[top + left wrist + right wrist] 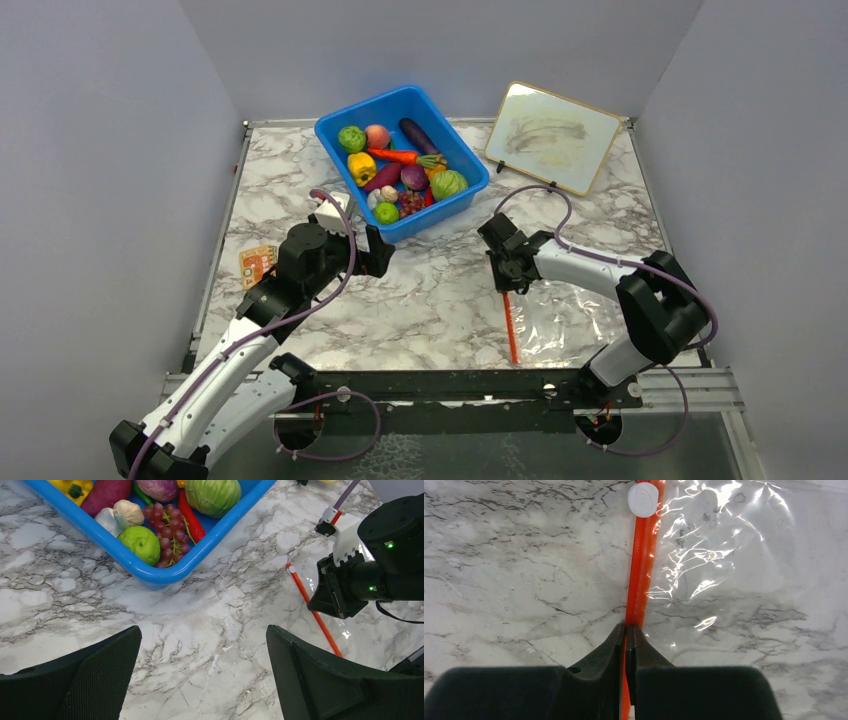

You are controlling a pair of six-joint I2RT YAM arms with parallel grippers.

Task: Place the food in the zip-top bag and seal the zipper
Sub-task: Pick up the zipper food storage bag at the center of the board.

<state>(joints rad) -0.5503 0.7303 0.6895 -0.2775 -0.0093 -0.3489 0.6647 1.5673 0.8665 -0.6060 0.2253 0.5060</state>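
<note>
The clear zip-top bag (580, 315) lies flat on the marble table at front right, and also shows in the right wrist view (729, 565). Its red-orange zipper (510, 325) runs along the bag's left edge, with a white slider (643, 499) at one end. My right gripper (626, 630) is shut on the zipper (639, 570) at its far end; it shows from above too (503, 277). The food (405, 170) lies in the blue bin (338, 150): cabbages, pepper, carrot, eggplant, grapes. My left gripper (385, 255) is open and empty, just in front of the bin (200, 680).
A framed whiteboard (552, 135) leans at the back right. A small orange card (257, 263) lies at the left edge. Grey walls close in the table on three sides. The right arm (370, 575) shows in the left wrist view beside the zipper (315, 612).
</note>
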